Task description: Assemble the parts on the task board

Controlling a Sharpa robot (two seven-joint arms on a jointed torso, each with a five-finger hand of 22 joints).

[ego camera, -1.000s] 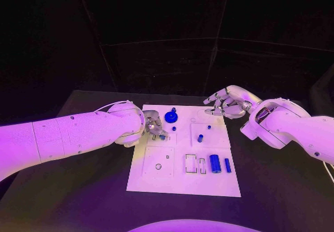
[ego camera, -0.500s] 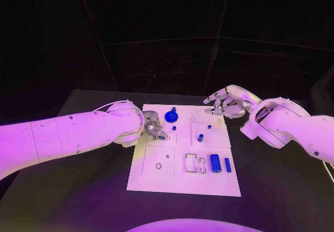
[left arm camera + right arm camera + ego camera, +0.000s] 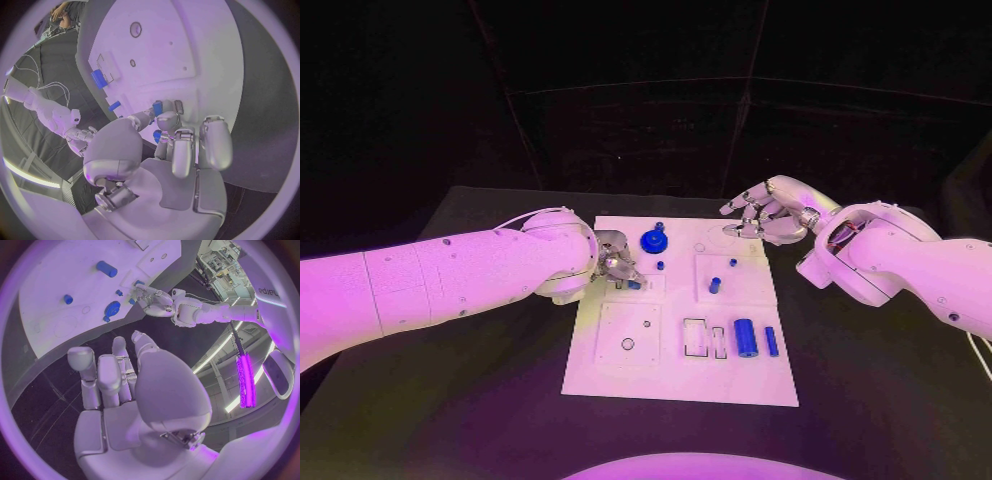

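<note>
Trouble, as we judge it, lies at the left hand (image 3: pixel 615 264), which sits over the task board (image 3: pixel 629 375) near its 10 o'clock edge with fingers curled in close around a small blue part (image 3: pixel 633 284). The left wrist view shows two small blue pieces at its fingertips (image 3: pixel 164 120), one between the thumb and a finger, so we read it as pinching a part, though the contact is partly hidden. If the pinch is shallow, the piece may tilt or pop free as it is pressed toward its seat, and it could roll across the board or onto the black table (image 3: pixel 473 400). The curled fingers also crowd the blue round part (image 3: pixel 655 240) just toward 1 o'clock and could nudge it. Our right hand (image 3: pixel 764 214) hovers with fingers spread and nothing in it off the board's 1 o'clock corner; a careless sweep inward might disturb the small pieces near the board's middle. Toward 5 o'clock the blue cylinder (image 3: pixel 746 337) and a thinner blue bar (image 3: pixel 772 341) lie loose and could roll if the board is jolted.
</note>
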